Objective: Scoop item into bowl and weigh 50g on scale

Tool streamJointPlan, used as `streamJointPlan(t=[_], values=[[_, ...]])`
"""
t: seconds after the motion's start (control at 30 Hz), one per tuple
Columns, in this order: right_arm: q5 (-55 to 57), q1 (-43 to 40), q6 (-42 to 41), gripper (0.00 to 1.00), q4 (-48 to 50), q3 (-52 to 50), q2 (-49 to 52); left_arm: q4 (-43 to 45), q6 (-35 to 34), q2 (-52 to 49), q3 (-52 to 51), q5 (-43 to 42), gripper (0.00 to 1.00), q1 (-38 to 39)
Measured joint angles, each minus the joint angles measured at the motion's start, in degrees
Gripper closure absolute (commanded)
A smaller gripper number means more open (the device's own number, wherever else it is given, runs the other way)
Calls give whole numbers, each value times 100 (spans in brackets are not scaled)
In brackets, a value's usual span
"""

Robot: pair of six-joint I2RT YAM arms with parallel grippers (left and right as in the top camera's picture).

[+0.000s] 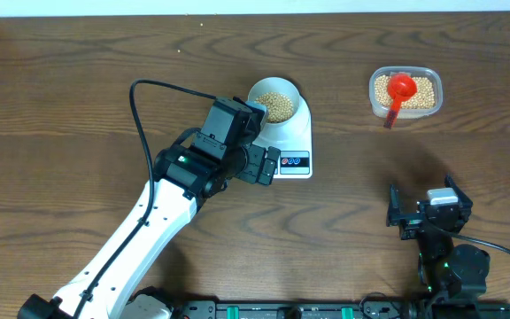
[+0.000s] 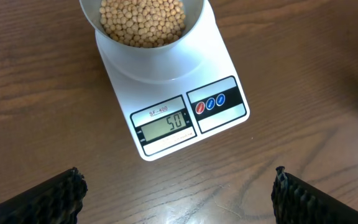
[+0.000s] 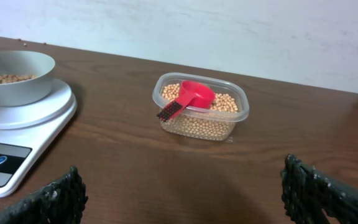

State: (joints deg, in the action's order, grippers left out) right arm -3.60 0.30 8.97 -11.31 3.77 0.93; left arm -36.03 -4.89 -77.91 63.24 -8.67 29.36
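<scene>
The pale bowl [image 1: 257, 92] stands on the white scale [image 1: 297, 140] and holds a heap of tan beans [image 1: 279, 106]. In the left wrist view the bowl [image 2: 148, 59] of beans [image 2: 142, 22] sits on the scale [image 2: 225, 59], whose display [image 2: 166, 122] reads 50. My left gripper [image 1: 261, 166] hovers by the scale's front left corner, open [image 2: 178, 186], with only bare table between its fingers. My right gripper [image 1: 423, 206] stands open [image 3: 180, 183] and empty, near the table's front right. From there the bowl [image 3: 14, 84] and scale [image 3: 39, 118] show at the left.
A clear plastic tub [image 1: 375, 105] of more beans [image 1: 423, 91] stands at the back right, with a red scoop [image 1: 400, 89] resting in it, handle toward the front. The right wrist view shows the tub [image 3: 238, 118] and scoop [image 3: 194, 96] ahead. A black cable [image 1: 149, 87] loops behind the left arm.
</scene>
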Motion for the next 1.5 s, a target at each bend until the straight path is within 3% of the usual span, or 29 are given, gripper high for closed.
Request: streamJointPlan(t=[0.8,0.87,0.9,0.93,1.5], values=[[0,0,55,1,0,0,0,0,0,0,0,0,3,0],[0,0,52,1,0,0,0,0,0,0,0,0,7,0],[0,0,55,1,0,0,0,-2,0,0,0,0,15,0],[0,0,55,1,0,0,0,-22,4,0,0,0,2,0],[0,0,55,1,0,0,-4,-164,7,273,-103,234,2,-4]])
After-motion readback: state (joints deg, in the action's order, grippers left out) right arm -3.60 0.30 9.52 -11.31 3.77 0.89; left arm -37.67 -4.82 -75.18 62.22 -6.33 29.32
